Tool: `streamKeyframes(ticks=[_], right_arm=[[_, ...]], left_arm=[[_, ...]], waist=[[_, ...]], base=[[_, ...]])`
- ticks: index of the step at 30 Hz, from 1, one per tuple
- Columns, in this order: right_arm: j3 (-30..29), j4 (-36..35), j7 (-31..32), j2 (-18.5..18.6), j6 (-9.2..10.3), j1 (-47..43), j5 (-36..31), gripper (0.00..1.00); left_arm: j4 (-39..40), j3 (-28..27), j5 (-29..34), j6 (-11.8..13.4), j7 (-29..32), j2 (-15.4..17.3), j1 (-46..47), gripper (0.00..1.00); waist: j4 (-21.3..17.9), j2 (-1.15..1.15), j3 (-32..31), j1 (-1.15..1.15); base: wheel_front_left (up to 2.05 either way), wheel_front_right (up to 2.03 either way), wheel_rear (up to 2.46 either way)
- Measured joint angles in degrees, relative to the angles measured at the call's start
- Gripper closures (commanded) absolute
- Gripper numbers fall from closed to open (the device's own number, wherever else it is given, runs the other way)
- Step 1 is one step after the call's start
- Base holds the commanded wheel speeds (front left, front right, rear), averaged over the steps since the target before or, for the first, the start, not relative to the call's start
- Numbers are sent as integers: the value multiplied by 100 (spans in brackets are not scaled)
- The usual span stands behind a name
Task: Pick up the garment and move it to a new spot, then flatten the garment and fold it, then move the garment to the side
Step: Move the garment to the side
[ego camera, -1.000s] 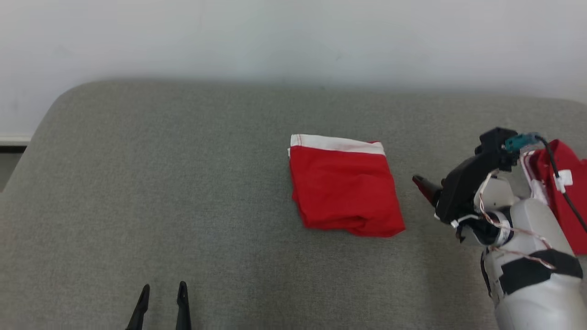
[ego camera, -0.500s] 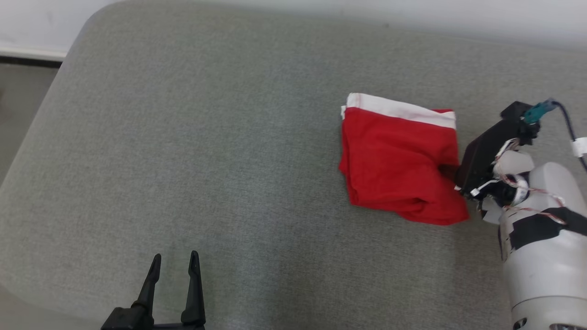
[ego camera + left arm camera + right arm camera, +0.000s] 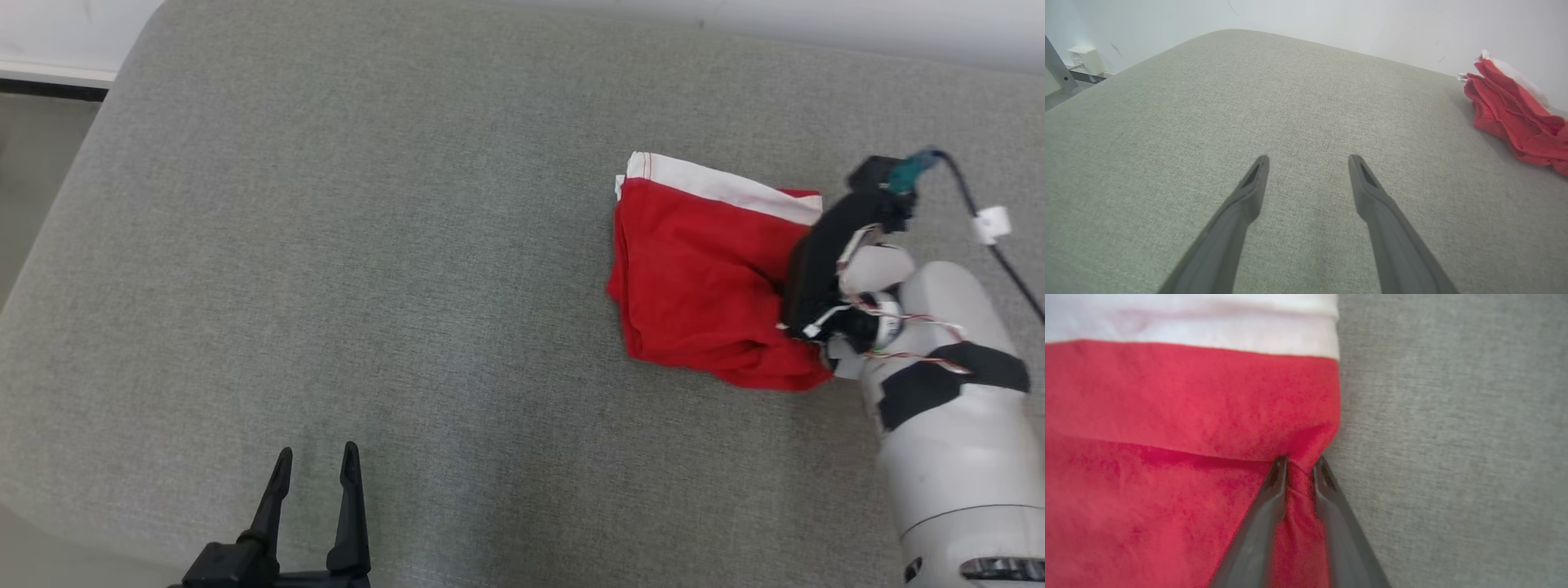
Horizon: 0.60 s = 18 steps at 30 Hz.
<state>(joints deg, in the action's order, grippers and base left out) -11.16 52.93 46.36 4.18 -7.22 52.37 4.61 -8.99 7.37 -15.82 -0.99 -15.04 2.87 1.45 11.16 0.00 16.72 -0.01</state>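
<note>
At three o'clock my right jaws, just closed, pinch the garment (image 3: 694,278), ready to move; left jaws gape empty.

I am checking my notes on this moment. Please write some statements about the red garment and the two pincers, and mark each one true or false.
1. The right pincer is shut on a pinch of the folded red fabric garment with a white band. True.
2. The left pincer grips the garment too. False: it is open above the grey fabric cushion, apart from the garment.
3. The garment lies spread out in one flat layer. False: it is folded, with bunched layers at its near edge.
4. In the head view, the white band is at the garment's far edge. True.
</note>
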Motion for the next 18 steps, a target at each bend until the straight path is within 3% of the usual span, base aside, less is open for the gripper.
streamKeyframes(ticks=[4, 8, 13, 18], right_arm=[[712, -186, 12, -15, -7, -39, -214, 100], [1749, -456, 233, 258, -25, -35, -49, 100], [2950, -1222, 582, 831, -24, 75, 467, 100], [3754, -2105, 814, 1516, -24, 211, 1093, 100]], left_arm=[[9, -8, -25, 16, 0, -1, -22, 0], [69, -51, -43, 27, 0, 1, -64, 0], [211, -134, -49, 45, 0, -1, -136, 0], [353, -149, -41, 29, 0, -1, -103, 0]], waist=[[-131, 1, -63, 2], [-312, 1, -136, 2], [-651, 1, -210, 2], [-1094, 1, -236, 2]], base=[[0, 0, 0], [0, 0, 0], [0, 0, 0], [0, 0, 0]])
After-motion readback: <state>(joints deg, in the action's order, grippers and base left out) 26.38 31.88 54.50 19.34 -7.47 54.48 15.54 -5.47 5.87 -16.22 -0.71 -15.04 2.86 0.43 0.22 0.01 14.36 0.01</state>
